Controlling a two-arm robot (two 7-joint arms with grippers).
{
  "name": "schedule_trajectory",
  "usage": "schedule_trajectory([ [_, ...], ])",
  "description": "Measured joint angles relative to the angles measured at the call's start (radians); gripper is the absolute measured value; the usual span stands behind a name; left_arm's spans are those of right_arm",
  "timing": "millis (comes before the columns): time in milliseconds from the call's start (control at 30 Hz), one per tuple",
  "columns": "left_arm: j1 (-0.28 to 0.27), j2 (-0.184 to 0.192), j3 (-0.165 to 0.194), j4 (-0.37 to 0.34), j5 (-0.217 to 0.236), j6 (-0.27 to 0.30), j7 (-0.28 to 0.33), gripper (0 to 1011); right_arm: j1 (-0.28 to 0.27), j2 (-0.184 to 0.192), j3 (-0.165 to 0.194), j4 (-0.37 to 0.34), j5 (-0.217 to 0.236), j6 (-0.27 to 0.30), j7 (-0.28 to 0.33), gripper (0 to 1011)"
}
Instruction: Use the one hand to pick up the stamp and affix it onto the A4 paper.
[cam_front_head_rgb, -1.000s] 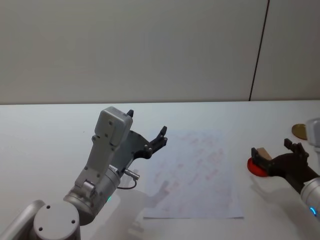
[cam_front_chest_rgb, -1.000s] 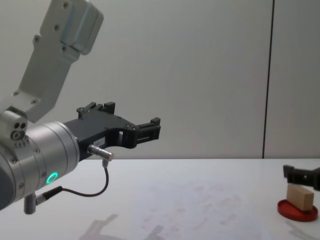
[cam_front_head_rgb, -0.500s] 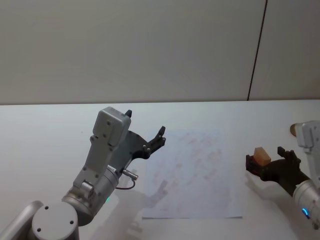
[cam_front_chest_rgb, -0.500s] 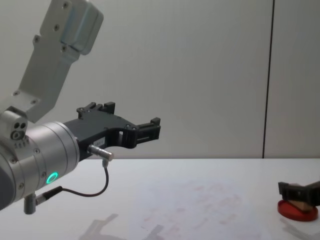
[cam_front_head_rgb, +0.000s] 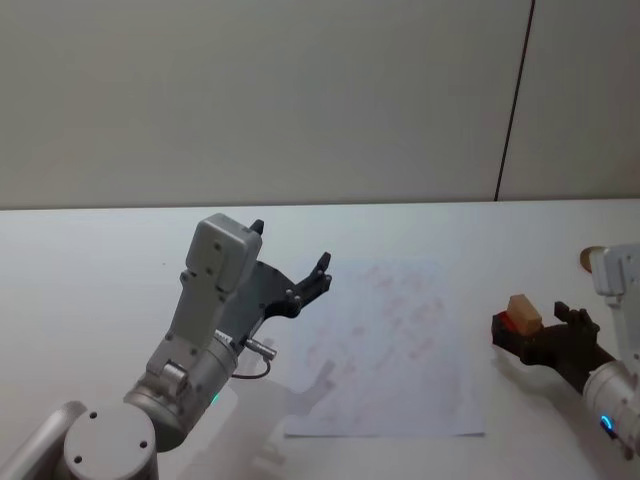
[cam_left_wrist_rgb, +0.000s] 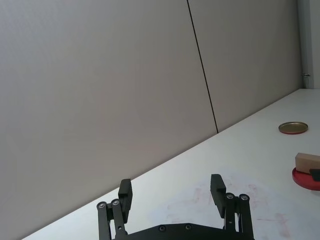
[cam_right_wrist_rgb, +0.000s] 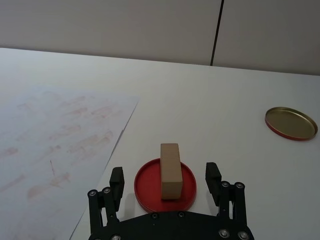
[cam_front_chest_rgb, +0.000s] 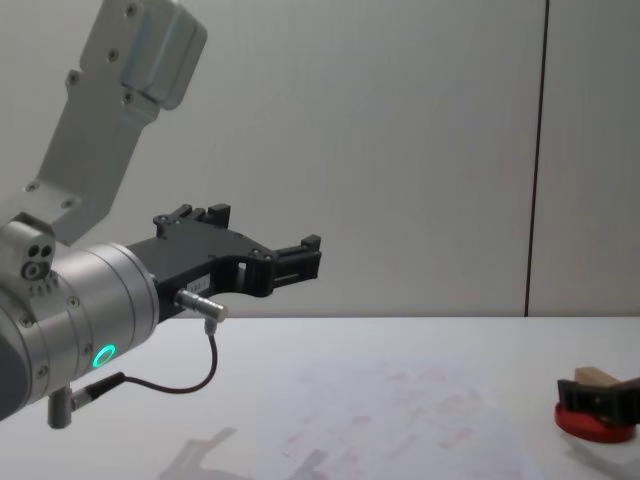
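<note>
The right gripper (cam_right_wrist_rgb: 165, 172) sits low over the table, jaws spread wide either side of the stamp (cam_right_wrist_rgb: 170, 162) without touching it, lined up, I'd say, to close on its long faces. The stamp stands on the red disc (cam_right_wrist_rgb: 145, 186), just beside the A4 paper (cam_right_wrist_rgb: 60, 135). The left gripper (cam_left_wrist_rgb: 171, 186), also spread, hangs idle, raised near the paper's left edge.

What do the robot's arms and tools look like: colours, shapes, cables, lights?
The left tool and the right tool are black, each with two blocky notched fingers and small screws. The left arm is silver-grey, its round wrist bearing a glowing green ring and a thin black cable. The right arm is silver too, with a blue light.
</note>
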Motion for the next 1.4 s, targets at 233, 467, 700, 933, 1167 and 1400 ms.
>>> schedule_trajectory([
  [233, 0.000, 0.000, 0.000, 0.000, 0.000, 0.000, 0.000, 993, 0.012, -0.006, 0.002, 0.023, 0.009, -0.002, 0.005, 902],
  [467, 0.000, 0.000, 0.000, 0.000, 0.000, 0.000, 0.000, 993, 0.024, -0.012, 0.004, 0.049, 0.017, -0.010, 0.010, 705],
  [700, 0.000, 0.000, 0.000, 0.000, 0.000, 0.000, 0.000, 993, 0.035, -0.017, 0.006, 0.072, 0.022, -0.022, 0.014, 488],
  [933, 0.000, 0.000, 0.000, 0.000, 0.000, 0.000, 0.000, 993, 0.042, -0.020, 0.007, 0.088, 0.021, -0.038, 0.014, 275],
  [1167, 0.000, 0.000, 0.000, 0.000, 0.000, 0.000, 0.000, 993, 0.043, -0.022, 0.006, 0.091, 0.008, -0.066, 0.012, 219],
  [1400, 0.000, 0.000, 0.000, 0.000, 0.000, 0.000, 0.000, 993, 0.038, -0.023, 0.001, 0.073, -0.013, -0.103, 0.028, 220],
])
